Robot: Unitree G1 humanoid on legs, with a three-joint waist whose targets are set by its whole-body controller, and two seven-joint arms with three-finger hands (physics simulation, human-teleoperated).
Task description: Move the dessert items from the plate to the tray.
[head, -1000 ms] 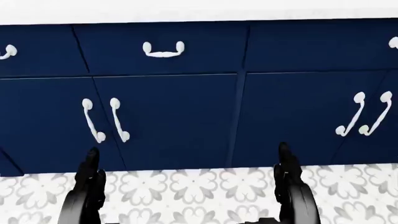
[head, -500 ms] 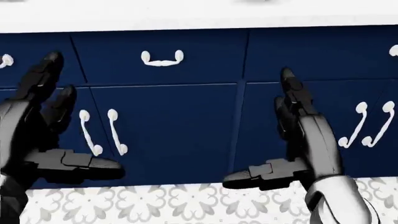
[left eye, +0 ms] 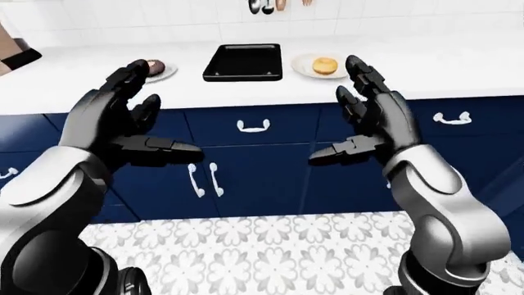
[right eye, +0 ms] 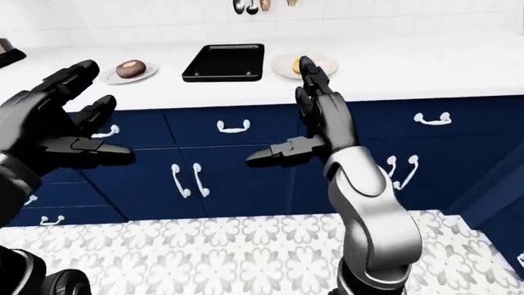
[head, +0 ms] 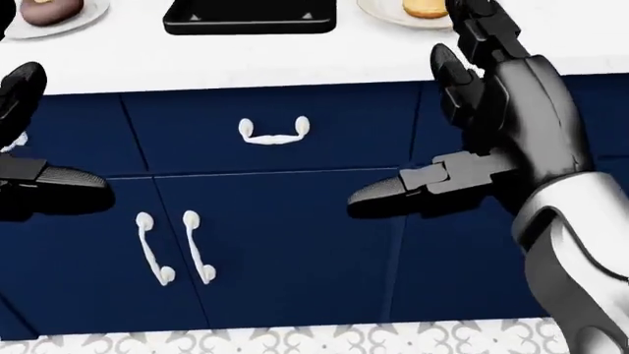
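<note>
A black tray (left eye: 242, 61) lies on the white counter (left eye: 459, 67) near the top middle of the left-eye view. Right of it, a white plate (left eye: 307, 66) carries a golden round pastry (left eye: 325, 64). Left of the tray, a second plate (right eye: 106, 77) holds a chocolate doughnut (right eye: 129, 67). My left hand (left eye: 155, 114) is raised below the counter edge, open and empty. My right hand (left eye: 340, 110) is also raised and open, holding nothing. In the right-eye view its fingers (right eye: 315, 80) partly cover the pastry plate.
Navy cabinet doors and drawers (left eye: 262, 178) with white handles (left eye: 254, 126) run under the counter. Patterned floor tile (left eye: 270, 252) lies below. Utensils (left eye: 266, 5) hang on the white tiled wall. A dark object (left eye: 18, 56) stands at the counter's far left.
The head view has shifted, so the counter top, tray and plates now show at its top. Both hands have risen from the bottom of the view to counter height, fingers spread.
</note>
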